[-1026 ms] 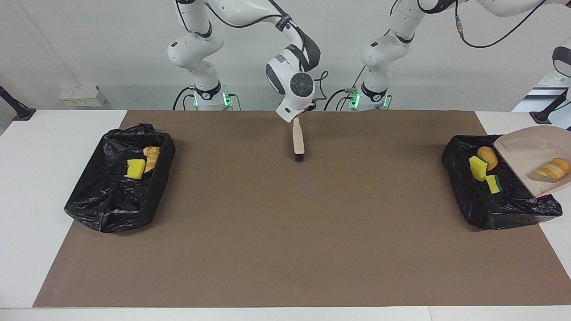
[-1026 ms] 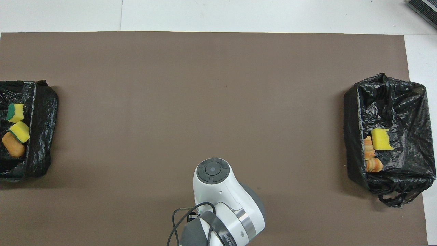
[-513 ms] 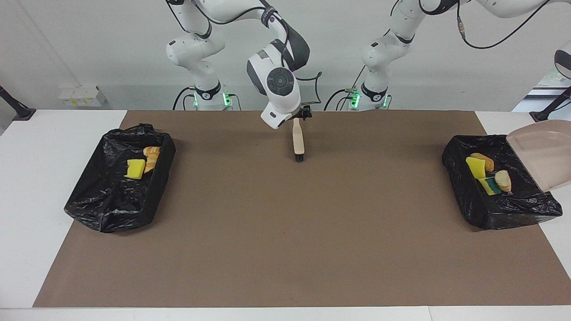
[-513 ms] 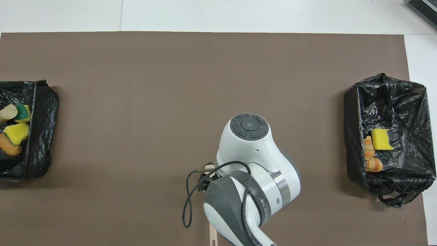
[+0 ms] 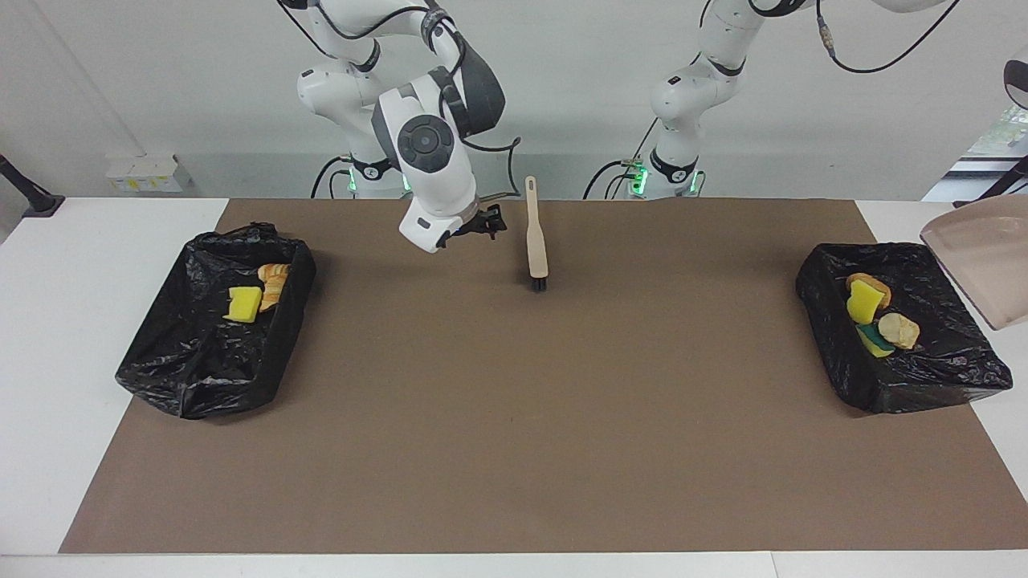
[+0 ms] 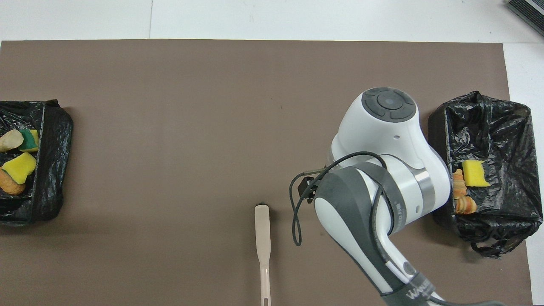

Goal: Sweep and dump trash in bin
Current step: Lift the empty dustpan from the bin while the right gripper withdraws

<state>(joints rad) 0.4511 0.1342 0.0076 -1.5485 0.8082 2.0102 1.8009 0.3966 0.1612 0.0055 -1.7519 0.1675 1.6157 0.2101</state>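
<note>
At the mat's (image 5: pixel 514 417) short edge toward the right arm's end sits a black-lined bin (image 5: pixel 152 377). It holds part of the trash: a yellow sponge chunk (image 5: pixel 243 304) touching golden bread-like pieces (image 5: pixel 274 282).

The right gripper (image 5: pixel 484 223) hangs over the mat's edge nearest the robots. Its jaws are spread and hold nothing, and it is just beside the brush (image 5: pixel 536 241) without touching it. The brush lies flat at the middle of that edge, bristles pointing away from the robots. It looks light and stiff, and the mid-handle is probably the best place to grip it.

The second bin (image 5: pixel 923 385), at the other short edge, holds the remaining scraps, among them a yellow sponge piece (image 5: pixel 862 303) and a pale lump (image 5: pixel 898 329).

These scraps are probably very light. The sponge is likely soft and springy and the bread crumbly, so pushing them with the bristles should work better than pinching.

The dustpan (image 5: pixel 976 265) hangs tilted over this bin's outer rim and looks empty. It seems rigid and smooth, so scraps should slide off it. The left gripper is out of view, its jaws partly open, presumably on the pan's hidden handle.
</note>
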